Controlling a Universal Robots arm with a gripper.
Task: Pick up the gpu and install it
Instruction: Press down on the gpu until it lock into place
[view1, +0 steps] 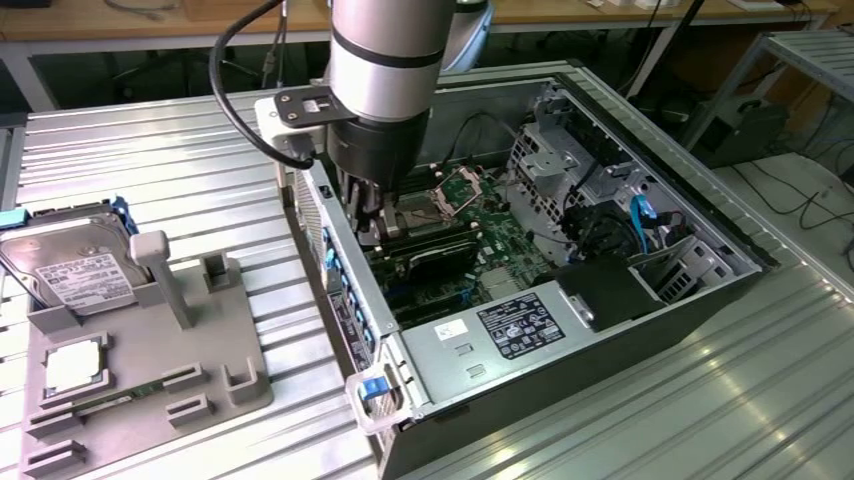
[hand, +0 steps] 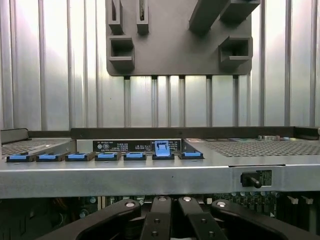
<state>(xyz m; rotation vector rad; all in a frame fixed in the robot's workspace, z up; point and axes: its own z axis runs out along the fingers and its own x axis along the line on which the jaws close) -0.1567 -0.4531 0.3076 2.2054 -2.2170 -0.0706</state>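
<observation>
the gpu (view1: 424, 262) sits low inside the open computer case (view1: 694, 290), a dark flat card lying along the green motherboard (view1: 501, 245) just below the cpu socket (view1: 447, 195), and the arm's gripper (view1: 367, 222) is down on its near end, next to the case's rear wall. the black fingers (hand: 157, 220) are drawn in close together, narrow, and in the exterior view they reach down onto the card's edge; whether they actually pinch the card or only press on it cannot be told. in the wrist view the finger links crowd together beneath the case's metal rear rail (hand: 150, 177), which carries a row of blue slot clips (hand: 106, 156), one of them (hand: 162, 148) standing higher than the others. beyond that rail lies the ribbed metal table (hand: 60, 75) and the grey parts fixture (hand: 180, 45) with its raised holders. in the exterior view that fixture (view1: 200, 340) stands well apart from the case, toward the exterior view's left, with a silver hard drive (view1: 70, 270) with a white label leaning in its upper holder, a square processor (view1: 74, 365) lying flat below it, and a slim green memory stick (view1: 120, 397) in a slot near the fixture's front. inside the case, a silver power supply (view1: 501, 330) with a dark label lies at the near end, and blue cables (view1: 641, 225) run by the drive cage (view1: 561, 160) toward the exterior view's right.
</observation>
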